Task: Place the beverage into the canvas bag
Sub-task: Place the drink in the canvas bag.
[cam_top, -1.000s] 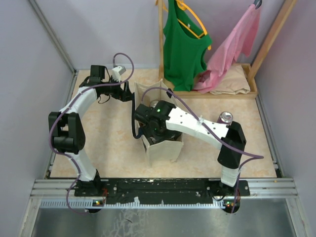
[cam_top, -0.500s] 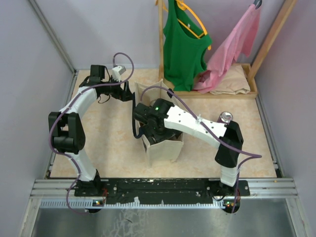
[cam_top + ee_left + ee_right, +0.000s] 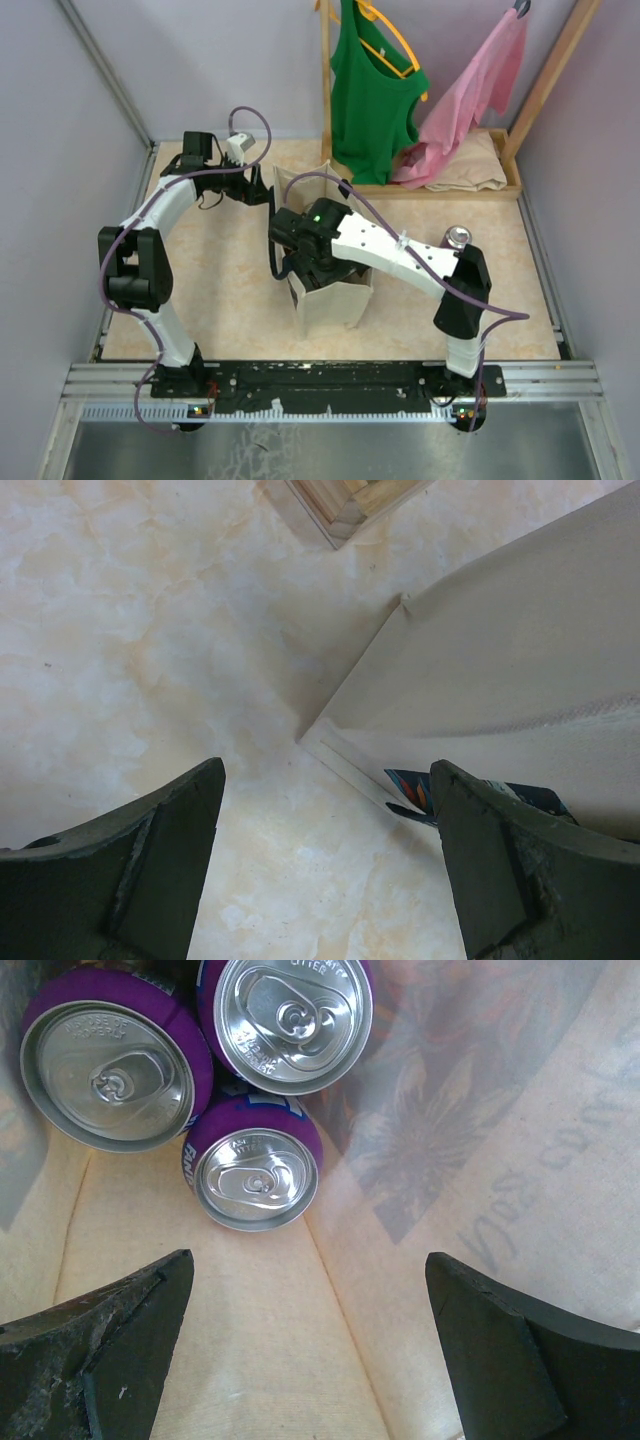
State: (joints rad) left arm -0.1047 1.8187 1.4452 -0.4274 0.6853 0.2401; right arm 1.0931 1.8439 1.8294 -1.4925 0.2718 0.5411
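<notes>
Canvas bag: the canvas bag (image 3: 335, 300) stands upright mid-frame on the desk (image 3: 220, 290), its mouth open upward.
Beverage: three purple cans (image 3: 256, 1178) stand upright inside the bag, packed touching one another at the upper left of the right wrist view.
Right gripper: the right gripper (image 3: 308, 1270) hangs inside the bag mouth with its jaws spread wide and empty. Bare canvas floor lies between them, below the cans.
Left gripper: the left gripper (image 3: 328, 770) is spread wide and holds nothing, outside the bag beside its left wall. Contact with the wall cannot be told.
Lone can: a lone can (image 3: 458, 237) stands on the desk at the right.
Open room: bare desk lies left of the bag, and the wooden rack base (image 3: 340, 500) is near its far corner.
</notes>
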